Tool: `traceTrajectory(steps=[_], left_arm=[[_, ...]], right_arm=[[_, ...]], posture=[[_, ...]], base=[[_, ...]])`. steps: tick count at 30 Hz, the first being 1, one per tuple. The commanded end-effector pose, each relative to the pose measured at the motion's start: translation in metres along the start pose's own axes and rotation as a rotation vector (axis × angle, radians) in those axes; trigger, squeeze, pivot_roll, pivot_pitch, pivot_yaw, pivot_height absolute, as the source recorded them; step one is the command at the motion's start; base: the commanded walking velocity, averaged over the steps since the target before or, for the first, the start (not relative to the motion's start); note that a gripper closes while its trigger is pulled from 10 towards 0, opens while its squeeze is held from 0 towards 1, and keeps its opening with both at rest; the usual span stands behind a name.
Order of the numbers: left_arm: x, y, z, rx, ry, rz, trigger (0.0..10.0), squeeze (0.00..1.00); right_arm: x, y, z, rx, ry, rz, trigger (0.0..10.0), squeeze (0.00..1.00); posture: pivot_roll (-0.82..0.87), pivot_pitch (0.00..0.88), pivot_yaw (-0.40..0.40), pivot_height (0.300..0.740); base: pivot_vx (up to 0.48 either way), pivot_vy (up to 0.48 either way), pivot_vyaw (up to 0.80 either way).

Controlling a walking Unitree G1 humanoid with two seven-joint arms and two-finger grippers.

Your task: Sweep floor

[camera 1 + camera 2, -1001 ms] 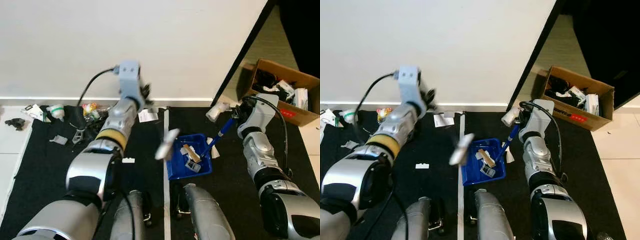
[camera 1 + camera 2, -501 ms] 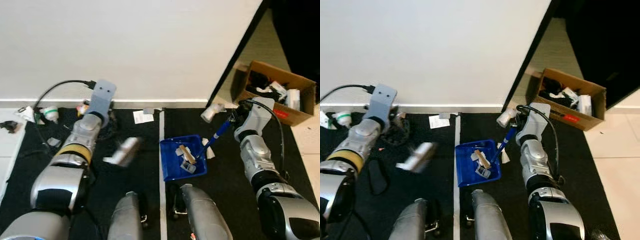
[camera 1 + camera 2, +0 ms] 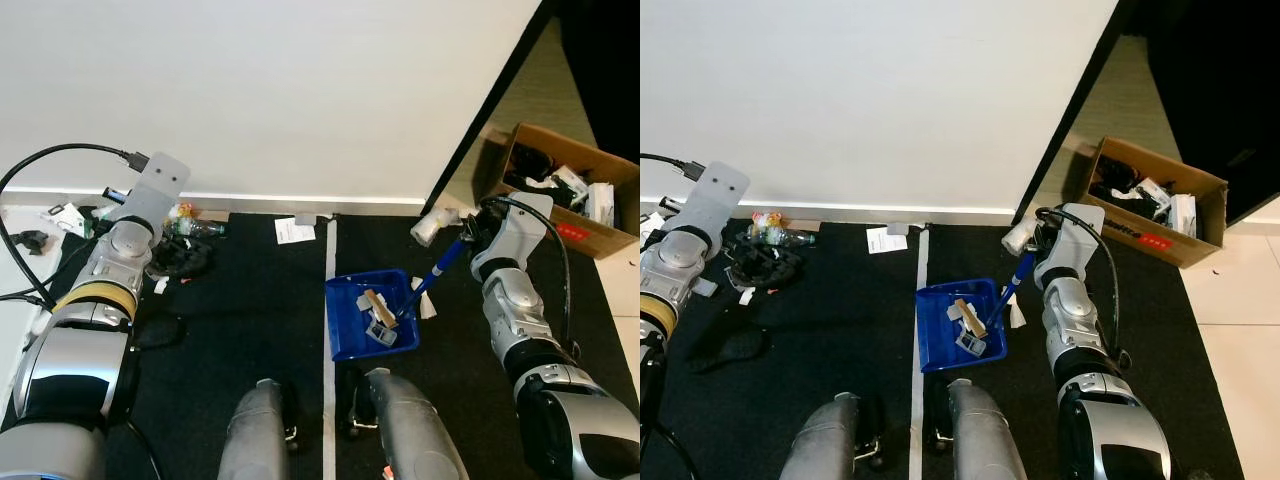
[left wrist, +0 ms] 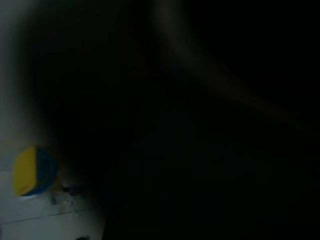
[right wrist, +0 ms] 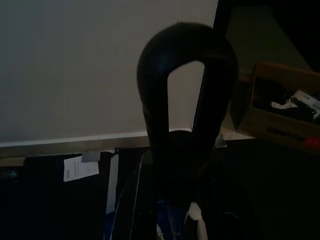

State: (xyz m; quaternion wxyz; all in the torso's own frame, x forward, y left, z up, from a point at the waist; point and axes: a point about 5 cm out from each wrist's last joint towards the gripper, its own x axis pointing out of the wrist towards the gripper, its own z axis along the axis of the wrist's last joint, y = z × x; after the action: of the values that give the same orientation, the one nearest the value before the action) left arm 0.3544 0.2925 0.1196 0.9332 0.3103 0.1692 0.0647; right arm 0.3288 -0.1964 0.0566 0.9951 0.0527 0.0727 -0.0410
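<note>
Black mat beneath white wall, right hand gripping blue dustpan handle, left hand's grip unclear.

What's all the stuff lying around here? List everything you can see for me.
dustpan: one, blue, on the black mat before the robot's feet, with scraps of litter in it.
dustpan handle: one, blue, rising from the pan to the right end effector.
cardboard box: one, brown, on the floor at far right, full of odds and ends.
paper slip: one, white, on the mat near the wall.
litter pile: several pieces, mixed colours, by the baseboard at left.
black mat: black, covering the floor, with a white seam.
left end effector: at the litter pile.
right end effector: black, at the handle's top.
</note>
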Motion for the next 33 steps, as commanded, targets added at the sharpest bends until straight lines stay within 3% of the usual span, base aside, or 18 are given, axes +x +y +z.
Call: traceTrajectory(steps=[1, 4, 11, 13, 14, 16, 17, 18, 19, 21, 24, 26, 29, 33], left_arm=[[0.003, -0.005, 0.021, -0.037, -0.076, -0.021, 10.0, 0.00], [0.002, 0.001, 0.018, 0.018, -0.077, 0.030, 10.0, 0.00], [-0.001, 0.008, 0.005, 0.046, -0.064, 0.087, 10.0, 0.00], [-0.001, 0.009, 0.004, -0.054, -0.058, 0.094, 10.0, 0.00], [-0.001, 0.009, 0.004, -0.054, -0.058, 0.094, 10.0, 0.00], [0.000, 0.004, -0.001, -0.309, -0.012, 0.081, 10.0, 0.00], [0.000, 0.001, -0.001, -0.393, -0.014, 0.072, 10.0, 0.00], [-0.001, -0.001, 0.000, -0.415, -0.040, 0.062, 10.0, 0.00], [-0.001, -0.001, 0.000, -0.415, -0.040, 0.062, 10.0, 0.00], [-0.003, 0.007, 0.005, -0.365, -0.102, 0.103, 10.0, 0.00], [-0.003, 0.010, 0.007, -0.338, -0.113, 0.123, 10.0, 0.00], [-0.004, 0.023, 0.012, -0.309, -0.133, 0.168, 10.0, 0.00], [-0.007, 0.042, 0.018, -0.255, -0.169, 0.218, 10.0, 0.00], [-0.007, 0.043, 0.019, -0.256, -0.174, 0.207, 10.0, 0.00]], right_arm=[[-0.005, 0.003, -0.015, 0.023, 0.062, 0.014, 10.0, 0.00], [-0.005, 0.002, -0.014, 0.022, 0.061, 0.012, 10.0, 0.00], [-0.006, 0.001, -0.014, 0.025, 0.052, 0.014, 10.0, 0.00], [-0.006, 0.001, -0.014, 0.031, 0.051, 0.016, 10.0, 0.00], [-0.006, 0.001, -0.014, 0.031, 0.051, 0.016, 10.0, 0.00], [-0.007, 0.004, -0.015, 0.054, 0.045, 0.028, 10.0, 0.00], [-0.007, 0.006, -0.015, 0.066, 0.040, 0.035, 10.0, 0.00], [-0.006, 0.008, -0.014, 0.090, 0.028, 0.047, 10.0, 0.00], [-0.006, 0.008, -0.014, 0.090, 0.028, 0.047, 10.0, 0.00], [-0.004, 0.018, -0.005, 0.214, -0.030, 0.127, 10.0, 0.00], [-0.004, 0.021, -0.003, 0.240, -0.043, 0.153, 10.0, 0.00], [-0.002, 0.028, 0.001, 0.302, -0.052, 0.230, 10.0, 0.00], [-0.001, 0.034, 0.005, 0.313, -0.053, 0.313, 10.0, 0.00], [-0.001, 0.032, 0.004, 0.296, -0.046, 0.307, 10.0, 0.00]], posture=[[-0.01, 0.184, -0.027, 0.740], [-0.01, 0.174, -0.024, 0.740], [-0.01, 0.163, -0.020, 0.740], [-0.01, 0.162, -0.017, 0.740], [-0.01, 0.162, -0.017, 0.740], [0.00, 0.154, -0.007, 0.740], [0.00, 0.154, -0.007, 0.740], [0.00, 0.149, -0.005, 0.740], [0.00, 0.149, -0.005, 0.740], [0.01, 0.143, -0.004, 0.740], [0.02, 0.137, -0.004, 0.740], [0.02, 0.134, -0.006, 0.740], [0.03, 0.129, -0.011, 0.740], [0.04, 0.125, -0.017, 0.740]], base=[[0.000, 0.000, 0.00], [0.000, 0.000, 0.00], [0.000, 0.000, 0.00], [0.000, 0.000, 0.00], [0.000, 0.000, 0.00], [0.000, 0.000, 0.00], [0.000, 0.000, 0.00], [0.000, 0.000, 0.00], [0.000, 0.000, 0.00], [0.000, 0.000, 0.00], [0.000, 0.000, 0.00], [0.000, 0.000, 0.00], [0.000, 0.000, 0.00], [0.000, 0.227, 0.00]])
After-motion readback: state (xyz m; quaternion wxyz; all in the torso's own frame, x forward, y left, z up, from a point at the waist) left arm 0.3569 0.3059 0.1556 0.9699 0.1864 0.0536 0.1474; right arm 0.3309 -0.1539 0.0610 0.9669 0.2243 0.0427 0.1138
